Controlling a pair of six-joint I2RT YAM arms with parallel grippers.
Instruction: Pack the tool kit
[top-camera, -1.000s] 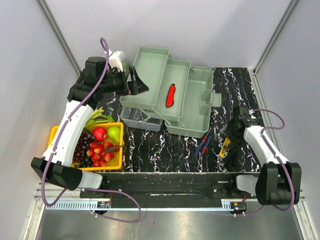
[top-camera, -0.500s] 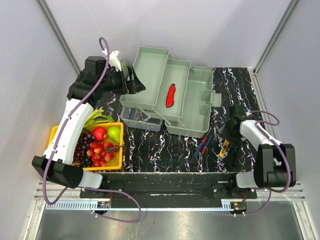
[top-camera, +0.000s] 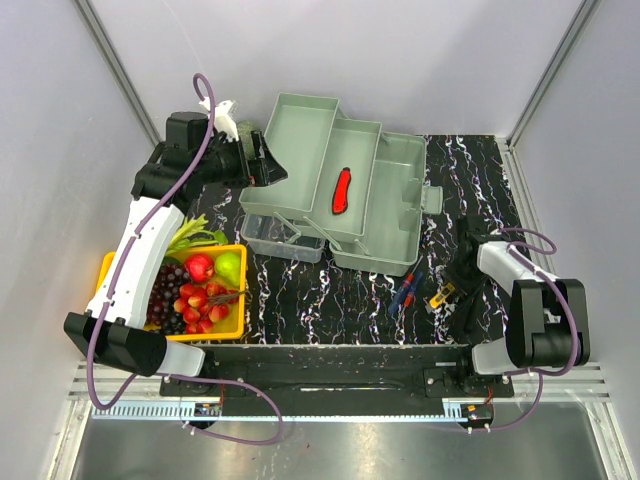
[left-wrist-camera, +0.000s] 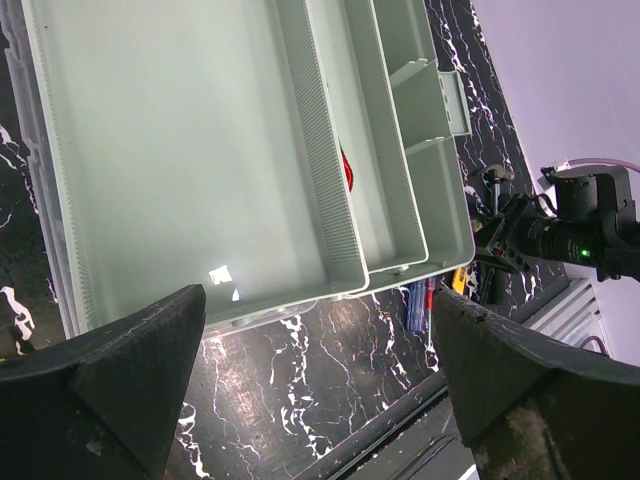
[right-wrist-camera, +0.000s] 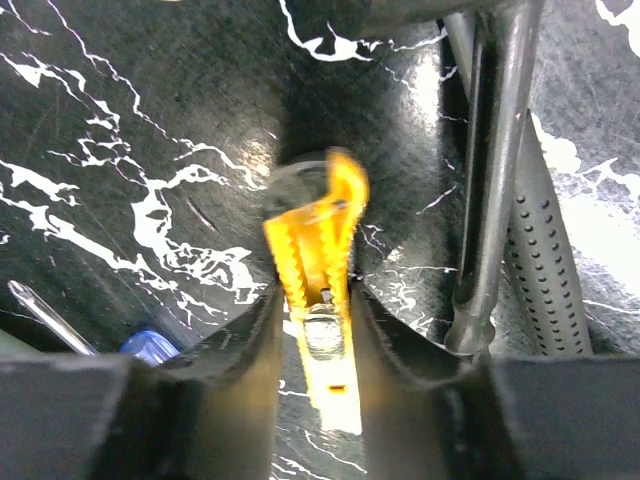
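The pale grey-green toolbox (top-camera: 385, 205) stands open at the table's middle with its trays folded out, and a red tool (top-camera: 342, 190) lies in the middle tray. My left gripper (top-camera: 265, 165) is open and empty at the box's far left corner; in the left wrist view it (left-wrist-camera: 320, 400) hovers over the big tray (left-wrist-camera: 180, 150). My right gripper (top-camera: 458, 283) is low on the table, shut on a small yellow tool (top-camera: 442, 296). In the right wrist view the yellow tool (right-wrist-camera: 320, 240) sits between the fingers (right-wrist-camera: 225, 360). Blue and red screwdrivers (top-camera: 405, 292) lie just left of it.
A yellow fruit tray (top-camera: 104, 270) full of fruit stands at the near left. Black plier handles (right-wrist-camera: 500, 200) lie right beside the right gripper. A blue handle (right-wrist-camera: 150, 345) shows at its left. The table's front rail runs below.
My right gripper has come down and nearer over the yellow tool, which has turned on the table. My left gripper has drawn slightly back and left at the box corner.
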